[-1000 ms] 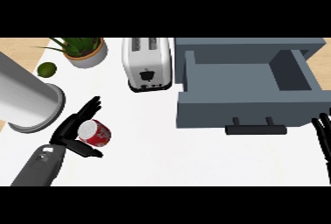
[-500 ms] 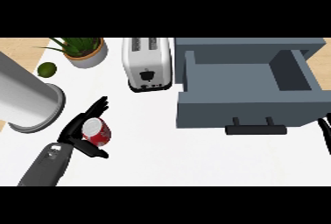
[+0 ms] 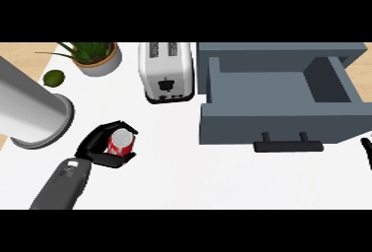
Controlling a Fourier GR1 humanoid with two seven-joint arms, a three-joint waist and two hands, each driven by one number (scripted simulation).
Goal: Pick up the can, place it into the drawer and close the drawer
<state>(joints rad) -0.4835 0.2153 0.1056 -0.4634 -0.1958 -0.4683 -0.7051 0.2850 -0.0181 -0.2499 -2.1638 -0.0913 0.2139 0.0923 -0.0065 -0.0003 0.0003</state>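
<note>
The left hand curls round the red can, the open drawer well to its right; the right hand's state cannot be told.

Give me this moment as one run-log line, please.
left hand: shut on can | drawer: open | right hand: at right edge, state unclear

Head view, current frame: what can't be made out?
- right hand: cut off by the head view's right edge; only a dark sliver shows, pose unreadable.
- can: sides and label mostly hidden by the left hand curled round it; whether it is off the counter cannot be told from above.
- grey cylinder: cut off by the left edge; full shape unclear.
</note>
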